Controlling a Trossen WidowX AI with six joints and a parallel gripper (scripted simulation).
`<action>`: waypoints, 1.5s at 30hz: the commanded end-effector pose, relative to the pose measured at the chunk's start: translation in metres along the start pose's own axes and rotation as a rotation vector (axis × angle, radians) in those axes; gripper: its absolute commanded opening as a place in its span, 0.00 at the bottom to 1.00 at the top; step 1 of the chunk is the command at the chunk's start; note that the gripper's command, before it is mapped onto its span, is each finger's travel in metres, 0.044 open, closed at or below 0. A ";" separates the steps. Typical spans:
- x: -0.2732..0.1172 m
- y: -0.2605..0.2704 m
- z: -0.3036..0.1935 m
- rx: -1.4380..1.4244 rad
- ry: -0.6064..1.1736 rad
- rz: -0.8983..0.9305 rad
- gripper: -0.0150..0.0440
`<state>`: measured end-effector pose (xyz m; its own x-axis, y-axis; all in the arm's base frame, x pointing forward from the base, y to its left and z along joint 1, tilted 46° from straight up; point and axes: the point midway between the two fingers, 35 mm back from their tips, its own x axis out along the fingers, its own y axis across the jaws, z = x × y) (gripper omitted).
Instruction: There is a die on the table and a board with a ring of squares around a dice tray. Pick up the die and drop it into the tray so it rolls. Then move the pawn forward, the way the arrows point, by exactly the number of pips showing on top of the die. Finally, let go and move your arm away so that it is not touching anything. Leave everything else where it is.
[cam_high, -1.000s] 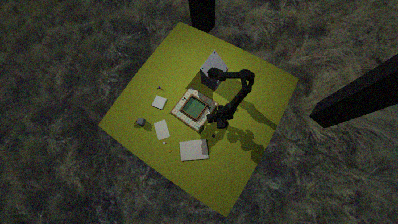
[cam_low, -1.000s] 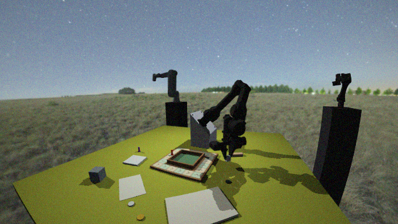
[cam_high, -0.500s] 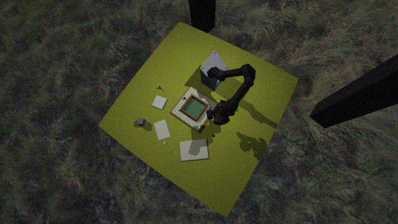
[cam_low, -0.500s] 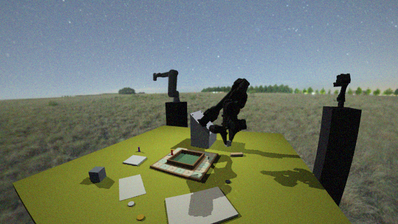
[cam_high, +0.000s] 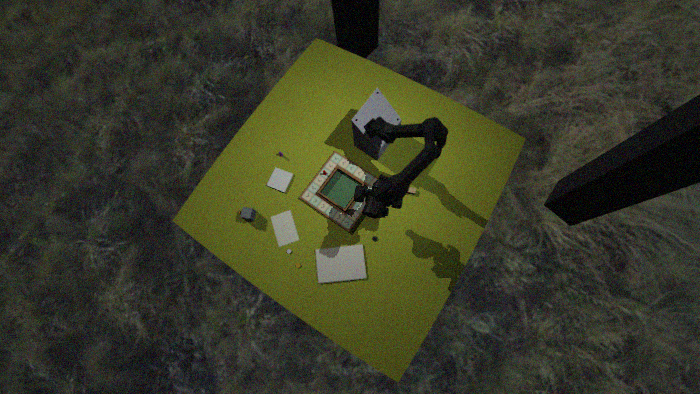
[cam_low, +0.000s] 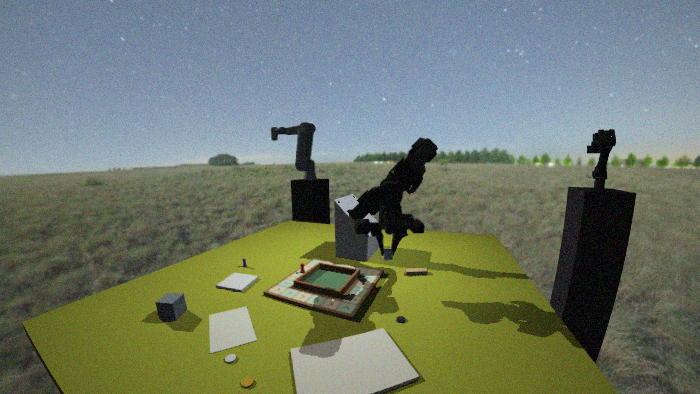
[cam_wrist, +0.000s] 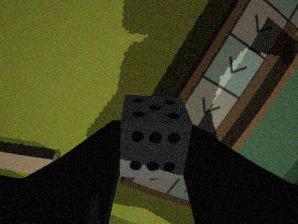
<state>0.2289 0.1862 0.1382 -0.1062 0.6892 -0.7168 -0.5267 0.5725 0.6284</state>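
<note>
My gripper (cam_low: 388, 250) (cam_wrist: 152, 132) is shut on the grey die (cam_low: 388, 254) (cam_wrist: 155, 137), held in the air beside the board. In the wrist view the die shows a six-pip face and a foreshortened five-pip face; in the top view the arm hides it. The board (cam_high: 316, 200) (cam_low: 310, 300) (cam_wrist: 235, 65) has arrow-marked squares around the tray, part of them in shadow. The tray (cam_high: 342, 189) (cam_low: 325, 280) (cam_wrist: 272, 132) has a brown wooden rim and an empty green floor. The red pawn (cam_high: 324, 173) (cam_low: 302, 268) stands on a square of the board, on the side away from the gripper.
A grey pedestal (cam_low: 347, 235) stands behind the board. A wooden block (cam_high: 412, 191) (cam_low: 416, 272) and a dark disc (cam_high: 375, 239) (cam_low: 401, 319) lie right of it. A purple piece (cam_high: 280, 154) (cam_low: 244, 262), a grey cube (cam_high: 248, 214) (cam_low: 171, 306) and several white slabs are left and in front.
</note>
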 end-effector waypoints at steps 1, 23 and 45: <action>0.005 -0.017 -0.002 0.150 0.008 -0.009 0.25; 0.019 -0.091 -0.016 0.908 0.005 -0.014 0.25; 0.032 -0.155 -0.048 1.666 0.004 0.010 0.25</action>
<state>0.2678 0.1041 0.0126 -0.1059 0.6885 -0.7174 0.8293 0.4593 0.3184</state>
